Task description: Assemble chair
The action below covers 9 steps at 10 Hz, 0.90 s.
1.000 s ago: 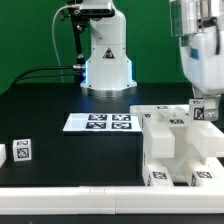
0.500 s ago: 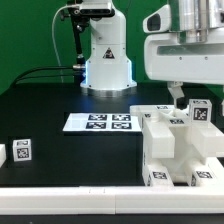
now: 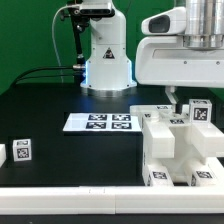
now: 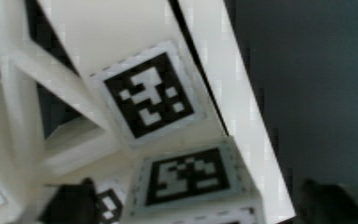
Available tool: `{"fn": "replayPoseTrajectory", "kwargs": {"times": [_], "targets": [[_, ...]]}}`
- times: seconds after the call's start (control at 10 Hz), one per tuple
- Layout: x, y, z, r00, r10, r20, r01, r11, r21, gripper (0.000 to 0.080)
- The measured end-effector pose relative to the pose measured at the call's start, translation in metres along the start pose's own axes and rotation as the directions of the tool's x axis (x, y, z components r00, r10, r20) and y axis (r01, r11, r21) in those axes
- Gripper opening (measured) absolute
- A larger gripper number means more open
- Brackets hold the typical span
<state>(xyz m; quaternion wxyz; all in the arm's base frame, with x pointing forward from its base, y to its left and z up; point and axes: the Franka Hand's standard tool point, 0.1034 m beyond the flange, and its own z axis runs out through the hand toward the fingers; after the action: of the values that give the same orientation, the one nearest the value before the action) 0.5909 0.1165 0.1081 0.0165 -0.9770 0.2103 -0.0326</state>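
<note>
Since half a second ago the glossy white robot arm [image 3: 180, 50] has held its height over the chair, keeping the end effector [image 3: 170, 97] at the top edge of the small white blocky plastic chair assembly [image 3: 180, 150], which sits on the black worktop [image 3: 60, 110] at the exterior view's right. In the wrist view the two dark fingertips [image 4: 82, 203] stand spread on either side of a small white tagged block [image 4: 158, 100], not pressed onto it as far as I can tell. The risk, as I judge it, is a skewed grasp: the block sits tilted between the fingers, so closing could catch one edge first, twist the part, or shove the whole loosely fitted assembly sideways (the joints may not be tight). A descent too deep could also jam a fingertip against the neighbouring rib. Counted: one arm, one end effector, one chair assembly, one flat white marker board [image 3: 99, 122] carrying four tags, and two small loose white blocks [image 3: 22, 151] at the exterior view's left, one tagged, one cut off by the frame edge.
</note>
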Motion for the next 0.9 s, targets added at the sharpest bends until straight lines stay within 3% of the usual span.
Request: {"fn": "replayPoseTrajectory", "kwargs": {"times": [0.2, 0.4, 0.6, 0.7, 0.9], "targets": [[-0.0002, -0.0001, 0.0002, 0.997, 0.08, 0.001, -0.08, 0.997, 0.001, 0.0259], [0.0005, -0.0003, 0.0005, 0.973, 0.232, 0.0, -0.232, 0.973, 0.001, 0.0264], [0.0038, -0.0022, 0.0005, 0.893, 0.451, 0.0, -0.451, 0.893, 0.006, 0.0264], [0.0037, -0.0022, 0.0006, 0.828, 0.56, 0.006, -0.56, 0.828, 0.008, 0.0264], [0.0035, -0.003, 0.0011, 0.614, 0.789, 0.032, -0.789, 0.614, 0.012, 0.0264]]}}
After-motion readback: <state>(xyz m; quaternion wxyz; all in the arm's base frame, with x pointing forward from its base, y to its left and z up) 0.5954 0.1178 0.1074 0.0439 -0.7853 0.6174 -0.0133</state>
